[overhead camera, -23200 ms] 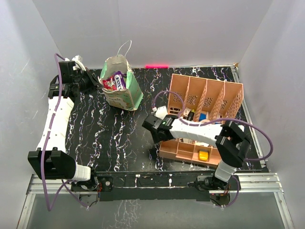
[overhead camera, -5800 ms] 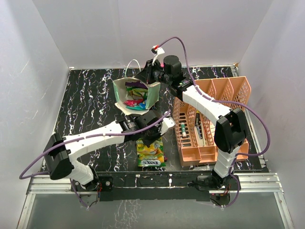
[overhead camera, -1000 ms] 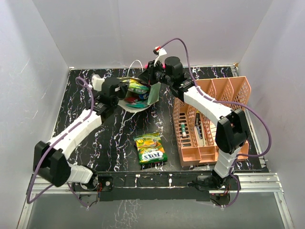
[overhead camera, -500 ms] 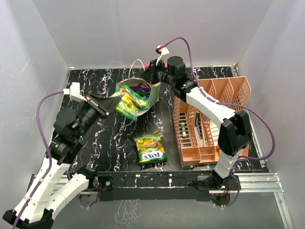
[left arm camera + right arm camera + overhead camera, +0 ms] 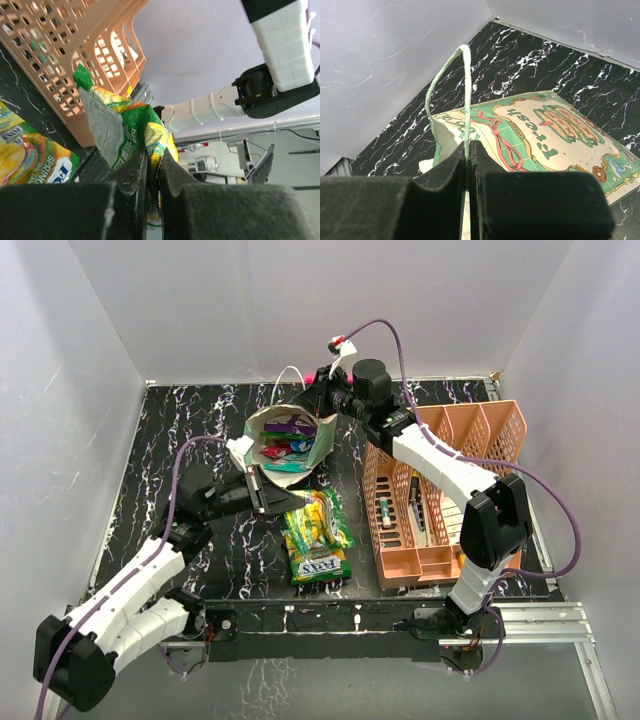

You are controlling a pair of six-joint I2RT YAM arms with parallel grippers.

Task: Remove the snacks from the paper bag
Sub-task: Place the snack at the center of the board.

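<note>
Peach organiser (image 5: 440,490) stood at right. Paper bag (image 5: 322,445) sat just beside it, mouth open, snacks (image 5: 283,440) inside; right gripper (image 5: 468,150) was clenched on its cord handle (image 5: 466,90). Left gripper (image 5: 152,160) pinched a green packet (image 5: 125,125) over the yellow-green packet (image 5: 318,565) lying on the table.
</note>
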